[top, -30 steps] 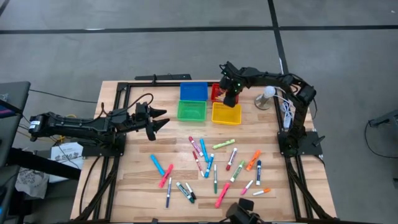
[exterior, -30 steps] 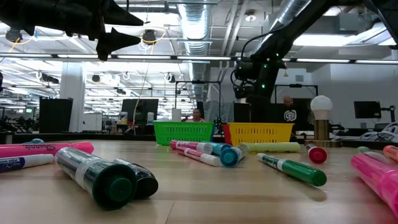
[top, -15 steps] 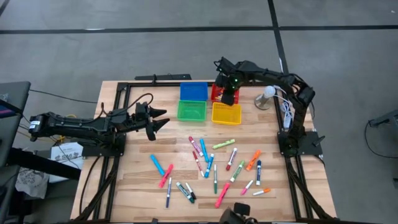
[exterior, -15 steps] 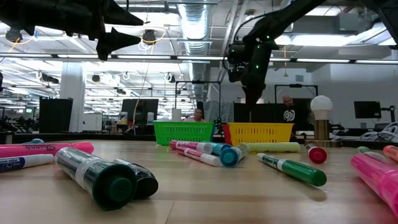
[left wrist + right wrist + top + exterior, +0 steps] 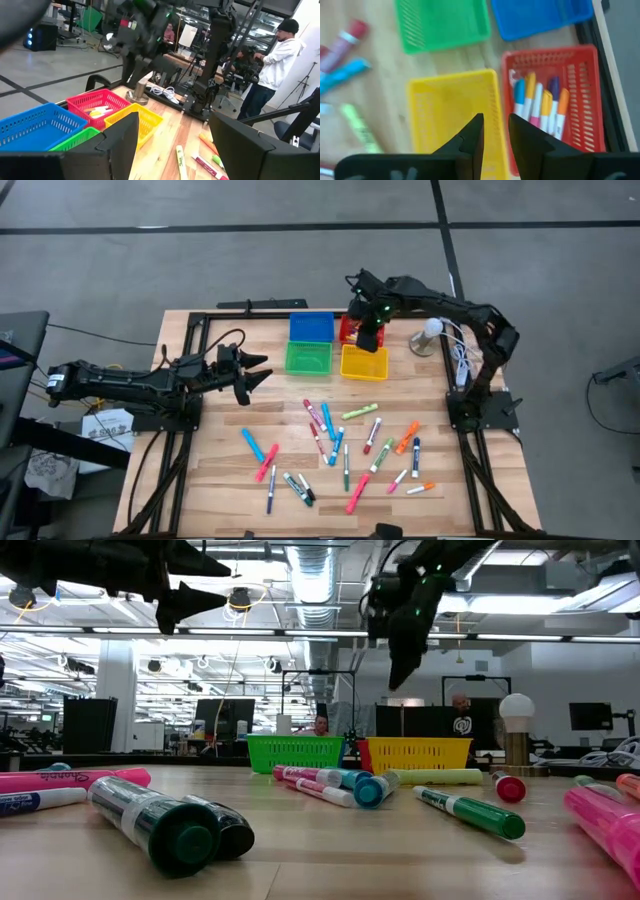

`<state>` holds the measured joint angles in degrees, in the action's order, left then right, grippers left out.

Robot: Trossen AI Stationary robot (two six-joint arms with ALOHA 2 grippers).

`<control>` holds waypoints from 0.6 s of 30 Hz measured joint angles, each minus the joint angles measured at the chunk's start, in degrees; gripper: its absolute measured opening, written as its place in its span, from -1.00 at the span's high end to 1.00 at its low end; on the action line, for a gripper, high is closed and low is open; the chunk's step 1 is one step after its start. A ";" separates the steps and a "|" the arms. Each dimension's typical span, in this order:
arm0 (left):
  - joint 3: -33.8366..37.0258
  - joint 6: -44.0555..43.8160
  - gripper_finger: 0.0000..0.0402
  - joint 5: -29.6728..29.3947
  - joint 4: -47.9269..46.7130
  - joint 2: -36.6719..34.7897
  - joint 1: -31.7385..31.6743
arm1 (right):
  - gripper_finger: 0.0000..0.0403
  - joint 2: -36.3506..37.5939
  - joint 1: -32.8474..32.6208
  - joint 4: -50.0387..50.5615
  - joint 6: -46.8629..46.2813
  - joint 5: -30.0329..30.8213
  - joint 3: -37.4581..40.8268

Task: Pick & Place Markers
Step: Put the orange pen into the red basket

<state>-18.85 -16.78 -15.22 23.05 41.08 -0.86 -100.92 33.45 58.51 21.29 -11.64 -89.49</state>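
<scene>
Many markers [image 5: 350,445] lie scattered flat on the wooden table's near middle, and several more lie inside the red bin [image 5: 540,105]. My right gripper [image 5: 494,122] hangs high above the red bin [image 5: 346,328] and the yellow bin [image 5: 363,362]. It points steeply down, its fingers a little apart with nothing between them. In the low view the right gripper [image 5: 397,675] is well above the bins. My left gripper [image 5: 258,370] waits level over the table's left part, wide open and empty, as the left wrist view also shows [image 5: 172,145].
A green bin [image 5: 307,357] and a blue bin [image 5: 311,327] stand left of the yellow and red ones. A white round lamp [image 5: 430,335] and cables sit at the far right. Black frame rails [image 5: 205,320] edge the table. A person [image 5: 272,70] stands beyond it.
My right gripper has risen from just over the yellow and red bins to well above them, tipping a little, with its finger gap unchanged. The markers and bins have stayed where they were.
</scene>
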 joint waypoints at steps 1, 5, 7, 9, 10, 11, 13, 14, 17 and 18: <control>0.00 0.00 -0.20 0.00 0.10 0.00 0.00 | 0.59 1.22 0.00 -0.02 -0.32 -1.29 0.00; 0.00 0.00 -0.20 0.00 0.39 0.00 0.00 | 0.59 6.60 0.00 -0.22 -1.65 -5.27 -0.02; 0.00 0.00 -0.20 0.00 0.60 0.00 0.00 | 0.59 9.40 0.00 -0.40 -1.99 -6.37 -0.02; 0.00 -0.02 -0.20 0.00 1.08 0.00 0.01 | 0.59 12.24 0.00 -0.35 -2.70 -6.91 -0.02; 0.00 -0.06 -0.20 0.00 1.37 0.00 0.02 | 0.59 13.74 -0.01 -0.36 -3.16 -7.14 -0.02; 0.00 -0.09 -0.20 0.00 1.54 0.00 0.00 | 0.59 15.17 0.00 -0.26 -3.31 -7.55 -0.02; 0.00 -0.39 -0.20 -0.02 1.53 0.02 0.02 | 0.59 18.07 0.00 -0.27 -3.53 -8.58 -0.02; 0.00 -0.69 -0.20 -0.03 1.58 0.01 0.00 | 0.59 19.53 0.00 -0.25 -3.74 -9.12 -0.02; 0.00 -2.98 -0.20 -0.03 2.35 0.00 0.02 | 0.59 23.57 -0.07 -0.14 -4.32 -10.66 -0.02; 0.00 -3.09 -0.20 0.11 2.49 0.00 0.02 | 0.59 24.80 -0.07 -0.09 -4.40 -11.15 -0.02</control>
<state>-18.85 -19.86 -15.12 25.54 41.08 -0.84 -76.13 33.39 58.42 16.90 -22.78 -89.52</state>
